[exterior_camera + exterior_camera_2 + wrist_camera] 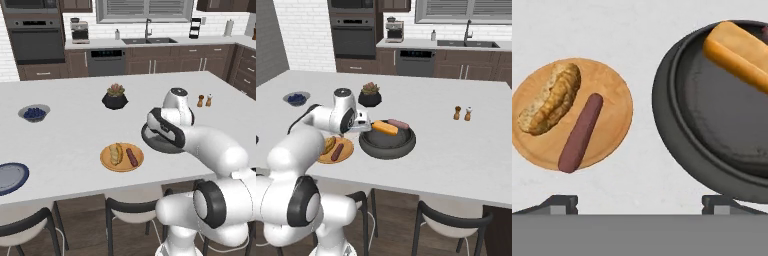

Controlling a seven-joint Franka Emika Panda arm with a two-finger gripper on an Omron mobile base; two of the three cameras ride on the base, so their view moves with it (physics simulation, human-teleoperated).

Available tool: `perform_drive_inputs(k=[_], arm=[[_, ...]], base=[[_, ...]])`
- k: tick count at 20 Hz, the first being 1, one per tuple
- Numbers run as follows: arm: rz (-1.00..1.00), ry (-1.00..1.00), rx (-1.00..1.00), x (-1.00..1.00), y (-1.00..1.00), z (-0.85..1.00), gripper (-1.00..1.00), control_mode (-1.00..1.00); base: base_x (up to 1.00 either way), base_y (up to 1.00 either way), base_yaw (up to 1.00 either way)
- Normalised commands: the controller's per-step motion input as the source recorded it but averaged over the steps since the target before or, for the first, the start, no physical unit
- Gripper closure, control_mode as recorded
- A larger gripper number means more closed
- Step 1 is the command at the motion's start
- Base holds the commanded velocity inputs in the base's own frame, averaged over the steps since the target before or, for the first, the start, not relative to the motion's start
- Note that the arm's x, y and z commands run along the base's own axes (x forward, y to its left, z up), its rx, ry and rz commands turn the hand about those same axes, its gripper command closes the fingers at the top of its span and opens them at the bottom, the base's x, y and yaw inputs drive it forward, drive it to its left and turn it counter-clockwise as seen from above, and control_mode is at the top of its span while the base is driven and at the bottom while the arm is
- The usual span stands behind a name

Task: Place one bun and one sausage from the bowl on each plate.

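The orange-tan plate (pixel 607 90) (pixel 106 159) holds a crusty bun (pixel 552 97) (pixel 116 153) and a dark red sausage (pixel 580 132) (pixel 131 156) side by side. Right of it stands the dark bowl (pixel 667 110) (pixel 387 145), with an orange-yellow bun (pixel 739 55) (pixel 385 128) and a sausage (pixel 398 124) inside. The blue plate (pixel 10 177) lies bare at the counter's near left. My gripper (pixel 640 204) is open and holds nothing. It hangs above the counter over the gap between the orange plate and the bowl. In the left base view my arm hides most of the bowl.
A small grey bowl of blueberries (pixel 34 113) and a black plant pot (pixel 115 97) stand further back on the white island counter (pixel 75 135). Salt and pepper shakers (pixel 204 100) are at the right. Dark chairs (pixel 125 210) sit under the near edge.
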Motion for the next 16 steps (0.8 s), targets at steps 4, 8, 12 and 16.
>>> perform_drive_inputs(k=[4,8,12,16], arm=[[0.45,-0.02,0.00,0.22,-1.00,0.13,-1.00,-1.00],[0.44,0.00,-0.08,0.51,-0.60,-0.06,-1.00,-1.00],[0.33,0.00,-0.29,0.60,-0.13,-0.24,-1.00,-1.00],[0.18,-0.01,-0.28,0.55,0.00,-0.20,-1.00,-1.00]], base=[[0.00,0.00,0.00],[0.00,0.00,0.00],[0.00,0.00,0.00],[0.00,0.00,0.00]])
